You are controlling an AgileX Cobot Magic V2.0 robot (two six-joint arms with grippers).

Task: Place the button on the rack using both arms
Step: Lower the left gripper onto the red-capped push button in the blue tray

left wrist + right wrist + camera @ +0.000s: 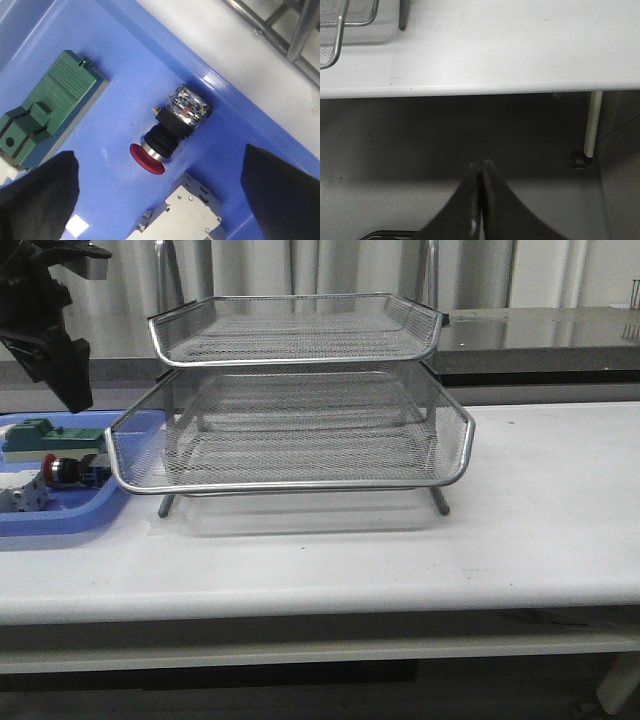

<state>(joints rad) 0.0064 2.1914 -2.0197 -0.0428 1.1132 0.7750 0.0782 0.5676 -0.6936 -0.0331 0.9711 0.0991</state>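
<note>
Button [172,131] sits right between the spread left gripper [160,197] fingers, ungrabbed, so next it drops and pinches; right gripper [481,200] is pressed together.

You face the rack [300,400] head-on; your left wrist looks closely down into the blue tray [130,55]; your right wrist sees the table [520,50] edge.
</note>
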